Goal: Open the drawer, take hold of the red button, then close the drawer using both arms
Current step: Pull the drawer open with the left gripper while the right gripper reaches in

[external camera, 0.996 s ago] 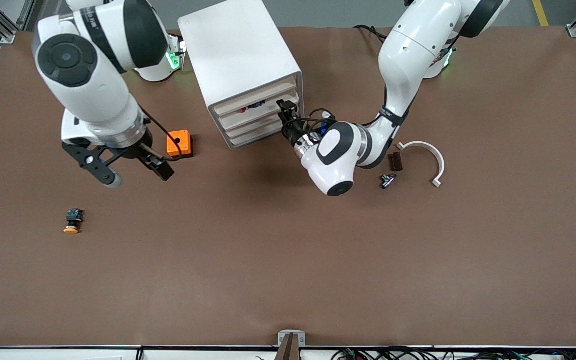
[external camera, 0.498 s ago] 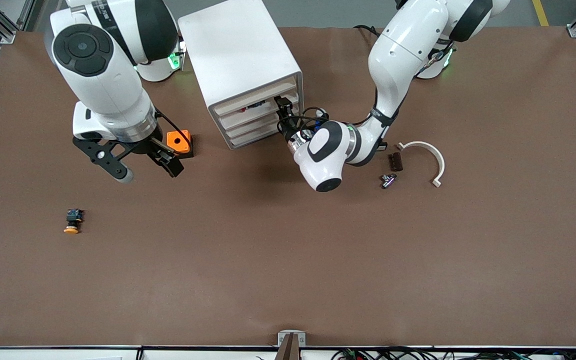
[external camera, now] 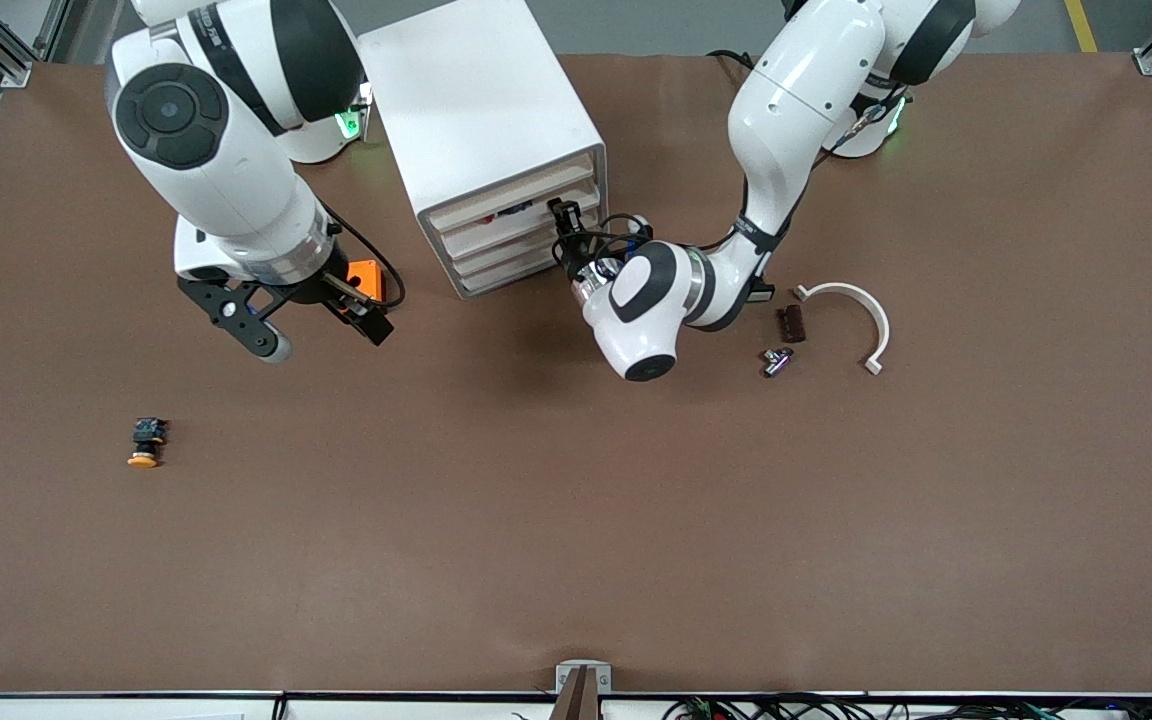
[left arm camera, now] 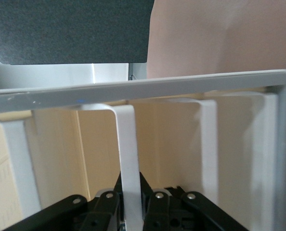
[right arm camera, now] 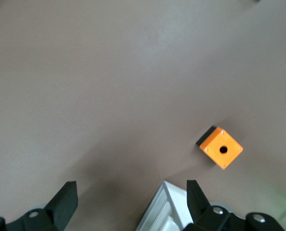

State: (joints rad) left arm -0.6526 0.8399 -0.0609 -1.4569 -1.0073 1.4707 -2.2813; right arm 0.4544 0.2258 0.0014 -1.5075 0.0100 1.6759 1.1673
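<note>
While the front view looked down on the brown counter [external camera: 576,520], the left claw [external camera: 564,215] sat at the beige front of the drawer [external camera: 511,228], second from the top in the white cabinet [external camera: 481,110] at upper centre of the frame. A speck of red and blue, apparently the button [external camera: 508,211], showed in the gap above that drawer front. The right claw [external camera: 321,335] hung spread wide and empty at centre left of the frame, over the counter beside the orange cube [external camera: 364,274]. An orange-capped button [external camera: 144,442] lay lower left.

From the left wrist, the fingers [left arm camera: 109,204] pinched a white handle strip [left arm camera: 128,159] at lower centre.

From the right wrist, two parted fingertips [right arm camera: 66,199] framed bare counter, with the cube at centre right.
</note>
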